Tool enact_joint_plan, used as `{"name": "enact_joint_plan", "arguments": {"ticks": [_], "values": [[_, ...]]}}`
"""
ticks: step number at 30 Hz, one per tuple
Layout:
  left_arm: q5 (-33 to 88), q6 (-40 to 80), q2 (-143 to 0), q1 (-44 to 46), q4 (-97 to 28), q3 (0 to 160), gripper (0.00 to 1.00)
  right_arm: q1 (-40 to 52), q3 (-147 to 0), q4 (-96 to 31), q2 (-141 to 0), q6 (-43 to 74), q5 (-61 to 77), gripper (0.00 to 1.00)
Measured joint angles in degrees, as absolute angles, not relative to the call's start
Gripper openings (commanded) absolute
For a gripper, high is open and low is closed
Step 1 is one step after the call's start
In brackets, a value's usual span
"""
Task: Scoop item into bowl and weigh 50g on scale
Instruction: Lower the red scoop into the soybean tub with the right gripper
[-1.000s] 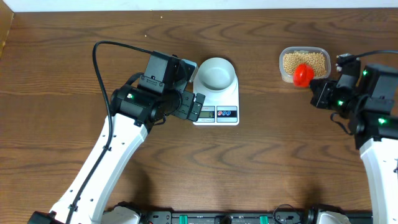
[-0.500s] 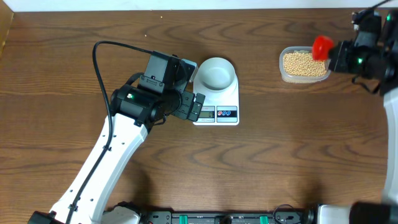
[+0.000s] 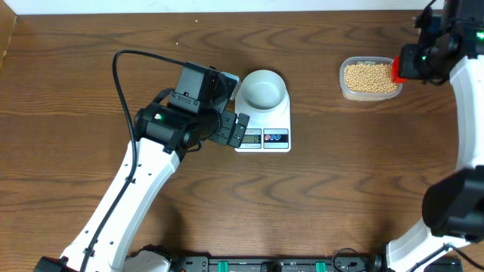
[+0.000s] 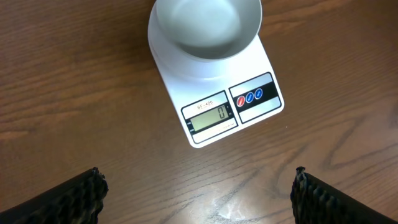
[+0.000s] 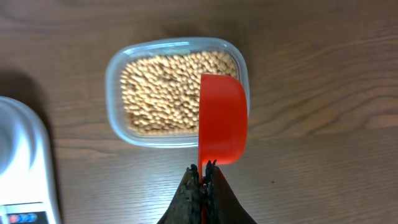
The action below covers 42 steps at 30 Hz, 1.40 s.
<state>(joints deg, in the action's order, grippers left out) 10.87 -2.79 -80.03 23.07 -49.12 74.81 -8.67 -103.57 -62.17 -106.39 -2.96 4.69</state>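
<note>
our right end effector (image 5: pixel 203 169) pinches the red scoop (image 5: pixel 222 118); we should dip it into the beans (image 5: pixel 161 93), then lift level.

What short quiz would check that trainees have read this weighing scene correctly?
1. True or false: the small round white bowl on the flat white rectangular kitchen scale is empty.
2. Multiple choice: the scale's grey display shows A) 0, B) 50, C) nothing.
3. Fill in: the right tool is shut on the handle of a red plastic ____, over the edge of the clear plastic tub of small tan beans.

Key
1. True
2. A
3. scoop
</note>
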Motion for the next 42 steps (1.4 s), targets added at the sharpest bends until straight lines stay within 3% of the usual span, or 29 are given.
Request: {"name": "enact_joint_plan", "arguments": {"ticks": [26, 42], "values": [[10.9, -2.8, -80.0, 23.1, -49.1, 74.8, 0.97, -8.7, -104.2, -60.9, -116.4, -7.8, 4.4, 0.01], [10.9, -2.8, -80.0, 23.1, -49.1, 74.8, 0.97, -13.5, -104.3, -61.8, -121.1, -7.6, 24.6, 0.01]]}}
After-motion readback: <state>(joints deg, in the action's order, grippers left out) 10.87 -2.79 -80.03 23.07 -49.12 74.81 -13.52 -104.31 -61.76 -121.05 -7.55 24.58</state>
